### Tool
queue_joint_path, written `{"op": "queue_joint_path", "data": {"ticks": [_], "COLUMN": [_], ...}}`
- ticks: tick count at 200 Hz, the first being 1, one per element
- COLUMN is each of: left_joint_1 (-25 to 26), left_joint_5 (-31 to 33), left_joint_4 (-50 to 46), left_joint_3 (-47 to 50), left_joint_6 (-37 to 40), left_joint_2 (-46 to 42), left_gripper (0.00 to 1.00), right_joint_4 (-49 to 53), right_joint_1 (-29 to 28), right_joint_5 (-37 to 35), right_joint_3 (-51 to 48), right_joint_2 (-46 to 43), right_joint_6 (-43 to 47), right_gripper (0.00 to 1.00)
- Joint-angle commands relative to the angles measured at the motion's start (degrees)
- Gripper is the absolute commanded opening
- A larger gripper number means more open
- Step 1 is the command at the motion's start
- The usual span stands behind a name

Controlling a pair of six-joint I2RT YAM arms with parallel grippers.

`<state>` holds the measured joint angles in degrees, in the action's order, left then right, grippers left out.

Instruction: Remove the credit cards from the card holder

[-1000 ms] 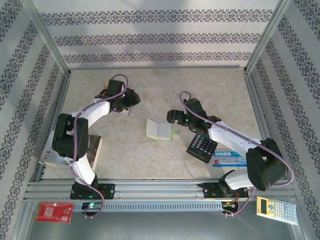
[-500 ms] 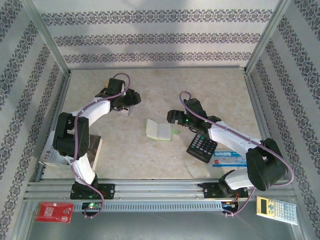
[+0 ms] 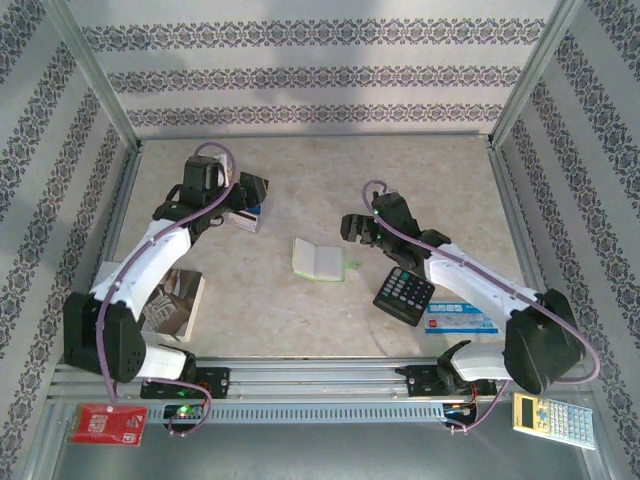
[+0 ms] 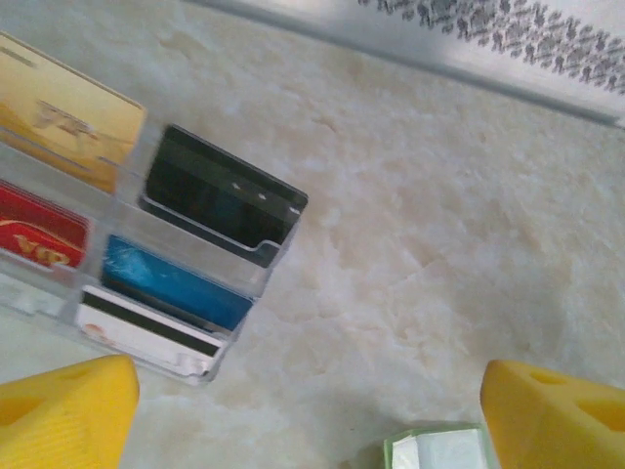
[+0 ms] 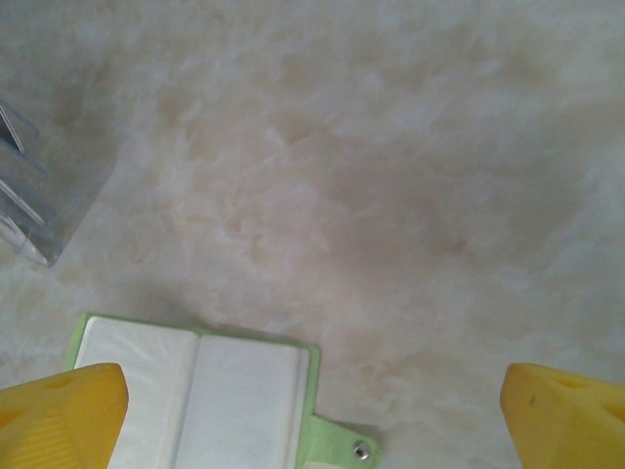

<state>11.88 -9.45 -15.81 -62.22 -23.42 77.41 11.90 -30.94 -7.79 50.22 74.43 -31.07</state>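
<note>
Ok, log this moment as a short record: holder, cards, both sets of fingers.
card holder: lime-green, lying open on the table, cream faces up, no card showing on them
cards: tan card, black card, red card, blue card, white card with a black stripe, all in a clear tray
left fingers: open, empty, above the table by the tray
right fingers: open, empty, by the card holder
nearby: black calculator

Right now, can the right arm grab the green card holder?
Probably yes. The right gripper hangs open right by the card holder, which lies unfolded on the table with nothing between them. The clear card tray sits off to one side, out of the way.
</note>
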Motion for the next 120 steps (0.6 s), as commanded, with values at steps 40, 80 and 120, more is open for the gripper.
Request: {"op": "queue_joint_path", "data": {"ticks": [40, 80, 120], "left_joint_1": [-0.8, -0.8, -1.0], "left_joint_5": [10.9, 29.1, 44.1], "left_joint_4": [7.5, 18.0, 32.1], "left_joint_3": [12.0, 24.8, 37.1], "left_joint_6": [7.3, 9.4, 11.6], "left_joint_2": [-11.8, -19.1, -22.9], "left_gripper": [1.0, 1.0, 1.0], "right_joint_4": [1.1, -3.3, -14.5], "right_joint_1": [0.2, 2.1, 8.7], "right_joint_5": [-12.0, -23.5, -28.9], "right_joint_3": [-0.9, -7.5, -19.8], "right_joint_2": [-7.7, -13.9, -21.1], "right_joint_6": [7.3, 11.6, 15.8], "right_gripper": [0.98, 0.98, 0.98]}}
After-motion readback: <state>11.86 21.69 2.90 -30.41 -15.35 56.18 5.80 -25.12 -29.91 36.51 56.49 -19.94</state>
